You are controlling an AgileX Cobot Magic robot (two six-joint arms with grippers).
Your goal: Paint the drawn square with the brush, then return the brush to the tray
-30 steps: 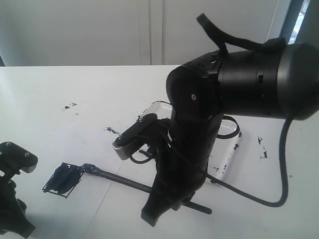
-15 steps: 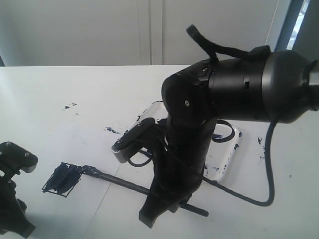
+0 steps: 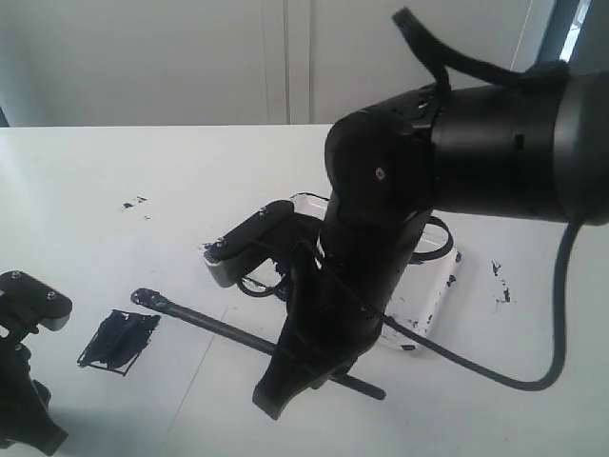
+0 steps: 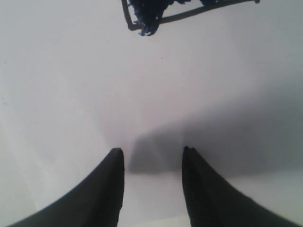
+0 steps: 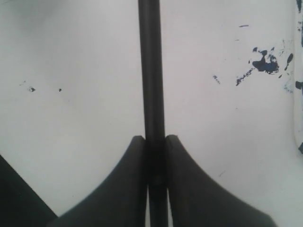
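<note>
Brush (image 3: 219, 327), one, sits clamped in right end effector (image 5: 155, 138); left end effector (image 4: 152, 150) gapes empty.

Small blue-black filled square (image 3: 119, 341), long thin black brush (image 3: 219, 326), white paint-smeared tray (image 3: 445, 284).
I see the brush slanting, its tip near the square but apart from it; the tray lies well apart.

So the brush (image 3: 219, 326) tip isn't on the drawn square (image 3: 119, 341) anymore. A second ago it was smearing paint across it. Now the right hand (image 5: 155, 142) has pulled it off, and the tip is just beside the square's corner.
</note>
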